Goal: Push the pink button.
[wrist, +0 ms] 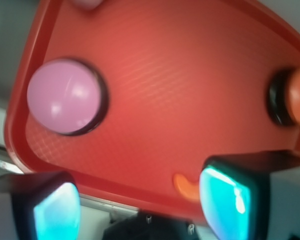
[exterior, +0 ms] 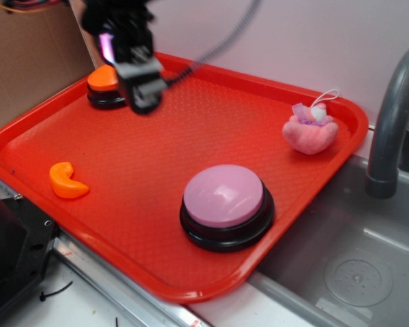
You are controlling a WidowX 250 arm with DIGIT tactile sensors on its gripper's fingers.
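The pink button (exterior: pixel 225 204) has a pale pink dome on a black base and sits near the front right of the red tray (exterior: pixel 150 157). In the wrist view the pink button (wrist: pixel 66 96) lies upper left. My gripper (exterior: pixel 142 82) hangs above the tray's back left part, well away from the pink button and close to the orange-topped button (exterior: pixel 105 85). The gripper (wrist: pixel 140 205) is open, its teal pads (wrist: pixel 225 200) wide apart with nothing between them.
An orange crescent piece (exterior: pixel 68 180) lies at the tray's left. A fuzzy pink plush toy (exterior: pixel 310 129) sits at the back right corner. A grey sink basin (exterior: pixel 354 266) and faucet (exterior: pixel 392 122) are to the right. Cardboard (exterior: pixel 27 61) stands behind on the left.
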